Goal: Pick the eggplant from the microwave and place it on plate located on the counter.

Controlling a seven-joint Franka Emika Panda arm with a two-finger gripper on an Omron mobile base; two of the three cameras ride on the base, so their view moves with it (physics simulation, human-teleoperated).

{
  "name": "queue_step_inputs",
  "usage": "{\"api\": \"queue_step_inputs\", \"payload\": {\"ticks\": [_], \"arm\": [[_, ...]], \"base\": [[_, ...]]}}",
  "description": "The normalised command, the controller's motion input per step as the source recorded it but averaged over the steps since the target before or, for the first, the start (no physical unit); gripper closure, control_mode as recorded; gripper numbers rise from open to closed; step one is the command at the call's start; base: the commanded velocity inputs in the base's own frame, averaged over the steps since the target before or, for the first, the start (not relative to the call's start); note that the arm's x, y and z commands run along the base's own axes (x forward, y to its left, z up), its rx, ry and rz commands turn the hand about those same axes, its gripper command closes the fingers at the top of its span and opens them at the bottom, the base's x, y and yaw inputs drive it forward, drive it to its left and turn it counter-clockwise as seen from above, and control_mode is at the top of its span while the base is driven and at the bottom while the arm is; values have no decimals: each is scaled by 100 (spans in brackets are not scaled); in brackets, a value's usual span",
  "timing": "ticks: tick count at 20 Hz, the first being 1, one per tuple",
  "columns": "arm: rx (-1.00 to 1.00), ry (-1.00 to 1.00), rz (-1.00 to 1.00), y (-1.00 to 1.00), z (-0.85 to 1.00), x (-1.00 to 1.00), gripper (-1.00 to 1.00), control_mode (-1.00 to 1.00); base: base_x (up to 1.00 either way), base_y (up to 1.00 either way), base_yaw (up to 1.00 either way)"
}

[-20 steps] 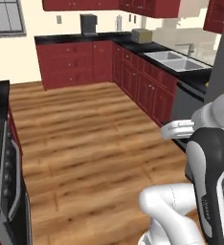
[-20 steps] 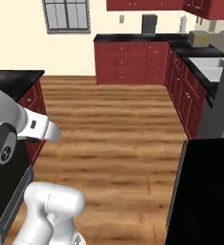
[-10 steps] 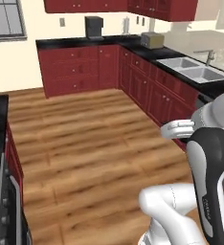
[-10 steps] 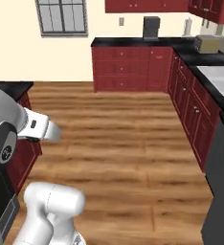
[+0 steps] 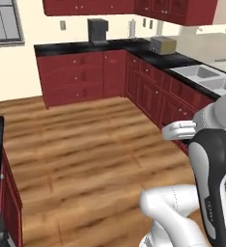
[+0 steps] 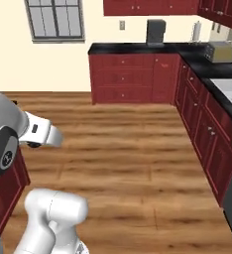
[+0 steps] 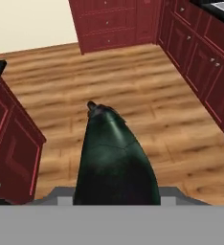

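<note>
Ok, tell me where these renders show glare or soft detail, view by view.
Hand view: the eggplant carries pale sheen streaks on its dark skin. Left base view: the black counter shows a faint gloss, and the sink looks washed out. Right base view: the wooden floor has soft bright bands.

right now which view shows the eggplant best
The hand view: the eggplant looms large and dark there, its stem end pointing away over the wood floor. The two base views look over the floor toward the counter and give no look at the eggplant; the arm's white links block the hand.
</note>
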Motion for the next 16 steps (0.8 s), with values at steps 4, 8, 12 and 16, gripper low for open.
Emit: {"api": "queue_step_inputs", "payload": {"ticks": [4, 8, 12, 16], "arm": [[0, 0, 0, 0, 0, 0, 100, 100], [0, 0, 0, 0, 0, 0, 100, 100], [0, 0, 0, 0, 0, 0, 100, 100], [0, 0, 0, 0, 0, 0, 100, 100]], "base": [[84, -4, -51], [29, 0, -79], [9, 0, -87], [12, 6, -87]]}}
